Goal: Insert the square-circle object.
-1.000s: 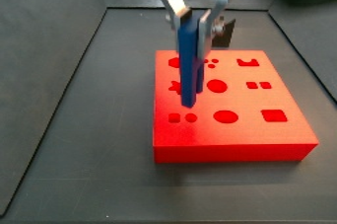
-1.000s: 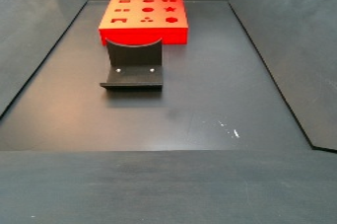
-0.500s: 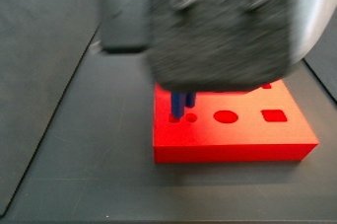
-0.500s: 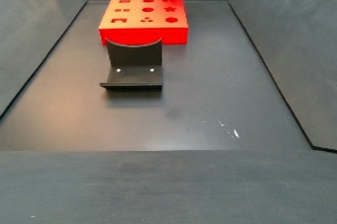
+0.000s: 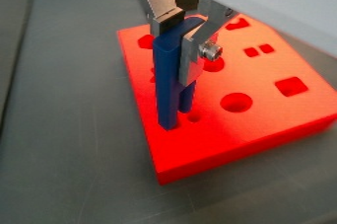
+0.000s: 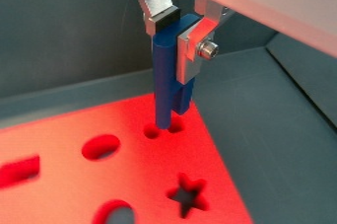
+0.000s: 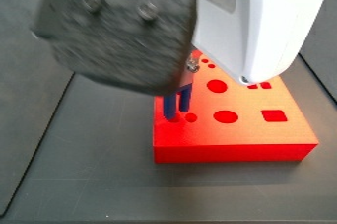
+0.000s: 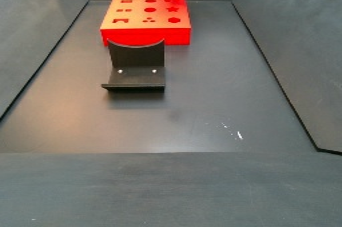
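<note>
**Blue peg held upright at the red block**

In both wrist views the gripper [image 5: 180,33] [image 6: 179,23] clamps the blue peg [image 5: 168,80] [image 6: 168,82], its lower end at holes in the red block [image 5: 250,119] [image 6: 79,184].

In a side view the arm hides the gripper; the peg [image 7: 176,104] meets the block [image 7: 250,139].

In a side view, a dark curved piece [image 8: 135,71] lies beside the block [image 8: 147,19].

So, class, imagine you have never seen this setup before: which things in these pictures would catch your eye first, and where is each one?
The bright red block with shaped holes stands out against the dark floor. Above its corner, the gripper holds the slender blue square-circle object upright, its lower end at a small hole in the block. In a side view, a dark fixture stands on the floor just in front of the block.
</note>
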Controlling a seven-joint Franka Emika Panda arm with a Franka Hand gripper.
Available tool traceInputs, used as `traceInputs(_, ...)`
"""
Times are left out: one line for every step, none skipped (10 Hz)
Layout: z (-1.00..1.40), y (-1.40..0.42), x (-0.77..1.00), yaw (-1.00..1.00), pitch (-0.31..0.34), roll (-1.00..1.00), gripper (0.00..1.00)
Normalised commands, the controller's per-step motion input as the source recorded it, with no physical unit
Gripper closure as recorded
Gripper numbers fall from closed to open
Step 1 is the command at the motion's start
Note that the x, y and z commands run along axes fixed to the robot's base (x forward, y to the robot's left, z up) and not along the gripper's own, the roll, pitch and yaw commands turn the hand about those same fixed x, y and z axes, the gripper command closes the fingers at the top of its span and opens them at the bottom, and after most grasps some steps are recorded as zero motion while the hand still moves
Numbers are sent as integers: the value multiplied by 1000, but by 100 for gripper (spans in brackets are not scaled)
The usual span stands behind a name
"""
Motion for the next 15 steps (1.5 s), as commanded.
traceInputs(174, -14, 237, -754, 24, -307, 100)
traceInputs(109, -23, 174, -794, 0, -277, 100)
traceInputs(17, -9, 106, -834, -39, -267, 100)
traceInputs(-123, 0, 206, -843, -69, -229, 100)
traceInputs(-231, 11, 211, -851, -107, -190, 100)
traceInputs(-294, 51, 243, -826, -140, -136, 100)
traceInputs(-137, 29, 271, -797, -143, -66, 100)
traceInputs(191, 0, 189, -677, -20, 124, 100)
traceInputs(309, 0, 100, -597, 0, 121, 100)
traceInputs(149, -37, 0, -491, -43, 109, 100)
traceInputs(57, 0, -103, -134, -50, 199, 100)
traceInputs(0, 0, -206, 0, -66, 313, 100)
traceInputs(0, 0, -223, 11, -43, 417, 100)
traceInputs(0, -54, -194, 100, -27, 426, 100)
traceInputs(0, -49, 0, 6, 0, 89, 100)
